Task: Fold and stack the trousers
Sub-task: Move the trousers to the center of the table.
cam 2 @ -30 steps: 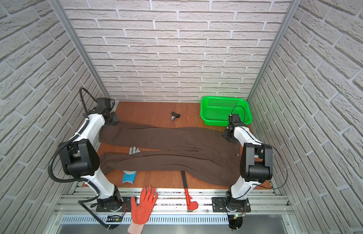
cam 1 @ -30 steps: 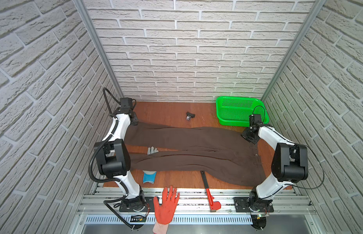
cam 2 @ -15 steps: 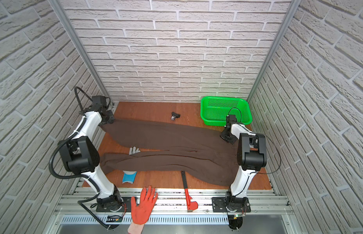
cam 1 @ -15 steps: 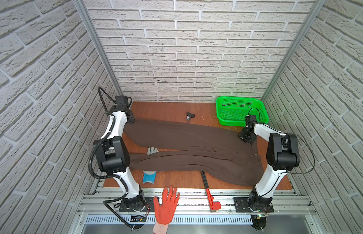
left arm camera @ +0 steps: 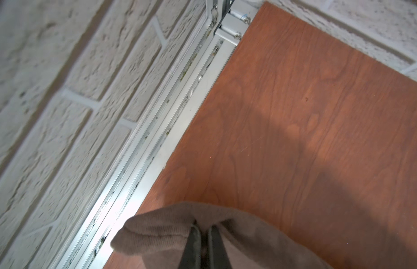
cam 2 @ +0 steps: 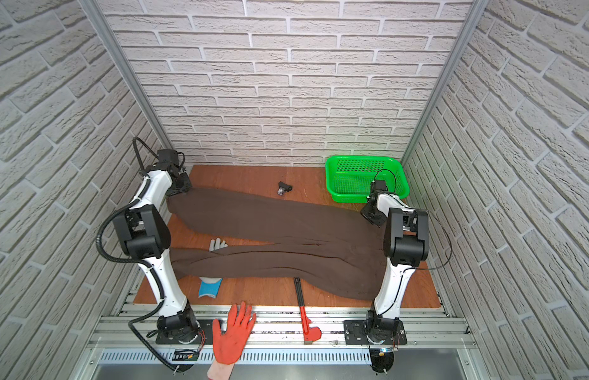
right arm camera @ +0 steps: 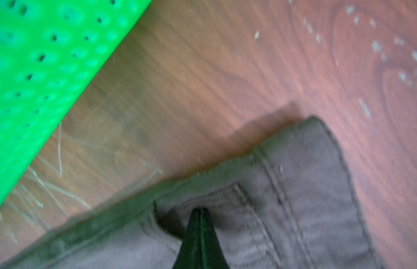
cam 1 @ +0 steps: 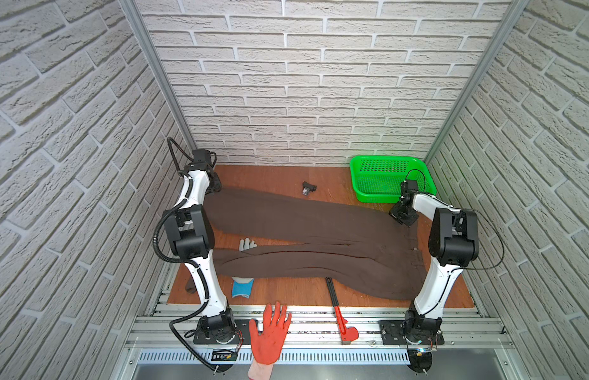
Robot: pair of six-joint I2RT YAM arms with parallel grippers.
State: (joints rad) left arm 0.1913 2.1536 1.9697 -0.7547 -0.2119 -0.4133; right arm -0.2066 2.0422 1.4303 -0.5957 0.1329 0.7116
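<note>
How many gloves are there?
2: an orange glove on the front rail, and a grey glove with blue cuff lying partly under the trousers. Others could hide beneath the cloth.

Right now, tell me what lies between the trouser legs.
Only the grey glove, fingers poking from under the near leg, on bare table; both top views.

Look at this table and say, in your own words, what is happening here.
Brown trousers lie spread across the table, held at two ends. The left hand pinches the end of the far leg near the back corner; the right hand grips the waistband near the green basket. The two legs lie apart, so no fold is made yet.
</note>
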